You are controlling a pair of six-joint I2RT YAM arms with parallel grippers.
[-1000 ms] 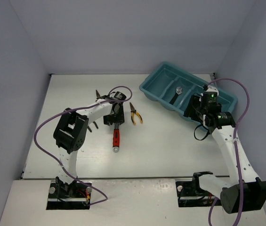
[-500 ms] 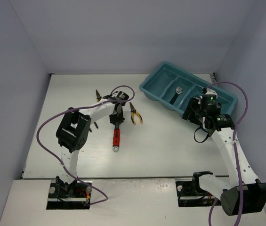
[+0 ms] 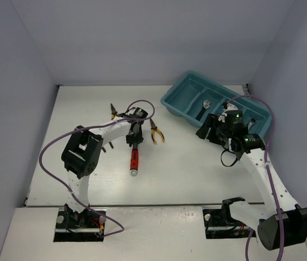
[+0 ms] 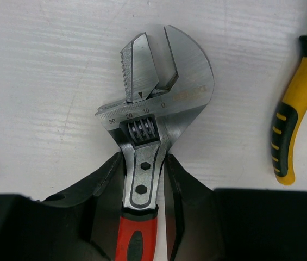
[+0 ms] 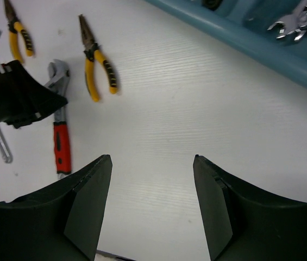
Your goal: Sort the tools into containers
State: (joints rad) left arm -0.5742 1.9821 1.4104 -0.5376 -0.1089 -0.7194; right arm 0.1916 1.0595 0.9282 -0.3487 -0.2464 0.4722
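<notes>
A red-handled adjustable wrench (image 3: 134,157) lies flat on the table; it also shows in the left wrist view (image 4: 158,92) and the right wrist view (image 5: 62,142). My left gripper (image 3: 133,136) straddles its silver neck, jaws (image 4: 144,157) narrowly open, with a thin strip of table showing beside the right finger. Yellow-handled pliers (image 3: 156,132) lie just right of it. A second pair of pliers (image 3: 113,111) lies farther back left. My right gripper (image 3: 207,130) is open and empty (image 5: 152,157), above the table by the teal tray (image 3: 177,104). Silver wrenches (image 3: 206,106) lie in one tray compartment.
The tray's near wall (image 5: 262,43) runs across the upper right of the right wrist view. A thin silver wrench (image 5: 1,144) lies on the table left of the red-handled one, partly under my left arm. Grey walls enclose the table on three sides.
My right gripper has moved left, off the tray and out over the table. My left gripper has shifted slightly over the wrench's head end. The wrench has not moved.
</notes>
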